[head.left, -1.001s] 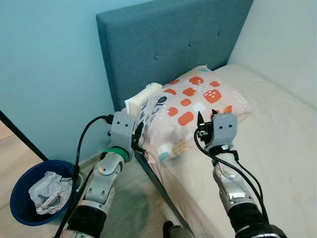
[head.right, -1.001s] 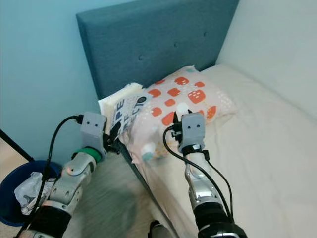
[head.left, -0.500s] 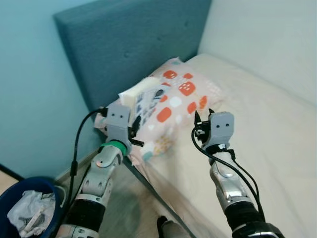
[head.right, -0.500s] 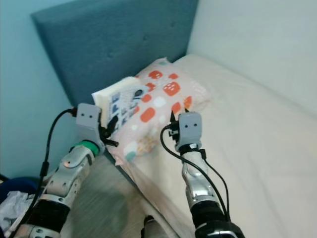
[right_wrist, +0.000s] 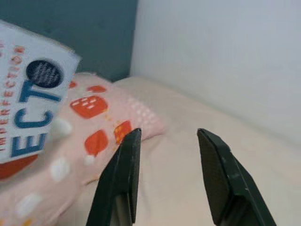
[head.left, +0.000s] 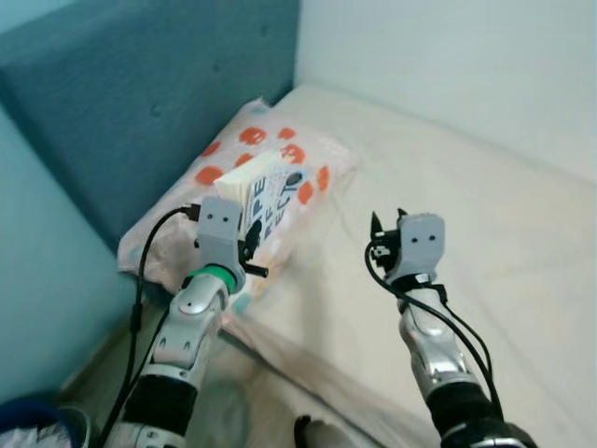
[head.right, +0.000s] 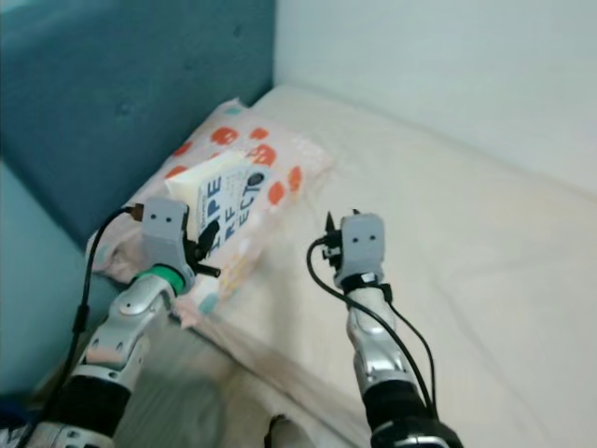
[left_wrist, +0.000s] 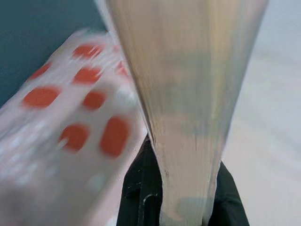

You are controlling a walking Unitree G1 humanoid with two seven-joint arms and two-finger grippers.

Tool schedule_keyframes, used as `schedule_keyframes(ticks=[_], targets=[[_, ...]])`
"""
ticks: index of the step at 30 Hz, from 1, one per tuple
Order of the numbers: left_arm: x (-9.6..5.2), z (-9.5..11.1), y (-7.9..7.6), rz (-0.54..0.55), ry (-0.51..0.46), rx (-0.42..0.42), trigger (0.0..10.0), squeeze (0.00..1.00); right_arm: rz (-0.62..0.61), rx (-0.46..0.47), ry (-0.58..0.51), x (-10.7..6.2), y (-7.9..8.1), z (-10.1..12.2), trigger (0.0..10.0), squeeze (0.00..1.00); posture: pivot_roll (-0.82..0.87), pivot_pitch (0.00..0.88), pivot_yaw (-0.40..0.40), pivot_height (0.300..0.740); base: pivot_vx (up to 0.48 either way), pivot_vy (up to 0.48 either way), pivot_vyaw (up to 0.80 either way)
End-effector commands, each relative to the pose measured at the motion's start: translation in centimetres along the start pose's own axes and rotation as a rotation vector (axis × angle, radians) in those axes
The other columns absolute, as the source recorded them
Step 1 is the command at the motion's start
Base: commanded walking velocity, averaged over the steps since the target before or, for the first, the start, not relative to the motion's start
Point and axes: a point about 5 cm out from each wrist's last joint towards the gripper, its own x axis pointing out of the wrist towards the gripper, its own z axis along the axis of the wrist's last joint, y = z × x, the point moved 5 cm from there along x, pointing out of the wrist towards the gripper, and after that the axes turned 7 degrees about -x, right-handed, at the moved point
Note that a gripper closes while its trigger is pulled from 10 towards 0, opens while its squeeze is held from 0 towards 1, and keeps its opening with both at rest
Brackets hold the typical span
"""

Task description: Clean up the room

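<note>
Left eye view, left pincer (head.left: 250, 254) clamped on a book (head.left: 270, 194) held above the spotted pillow (head.left: 233, 177) on the bed (head.left: 485, 215), left wrist view, book page edges between black fingers (left_wrist: 136, 183), right wrist view, right pincer (right_wrist: 171, 176) apart beside the pillow.

You see a bed (head.left: 485, 187) with a cream sheet filling the frame's right; a pillow (head.left: 308, 154) with orange spots lies upper left by its blue headboard (head.left: 140, 84).
</note>
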Motion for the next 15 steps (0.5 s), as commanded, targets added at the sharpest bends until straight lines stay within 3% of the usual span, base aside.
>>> schedule_keyframes(ticks=[1,15], targets=[[-0.34,-0.37,0.56,0.015,0.009,0.005,10.0,0.0,0.009,0.016,0.035,-0.58,0.52,-0.93,10.0,0.0,-0.14,0.079,0.06,0.74,0.0,0.0,-0.8],[-0.14,-0.22,1.13,0.059,0.004,-0.008,10.0,0.0,0.003,0.015,0.035,-0.55,0.44,-0.92,10.0,0.0,-0.14,0.081,0.061,0.74,0.0,0.0,-0.8]])
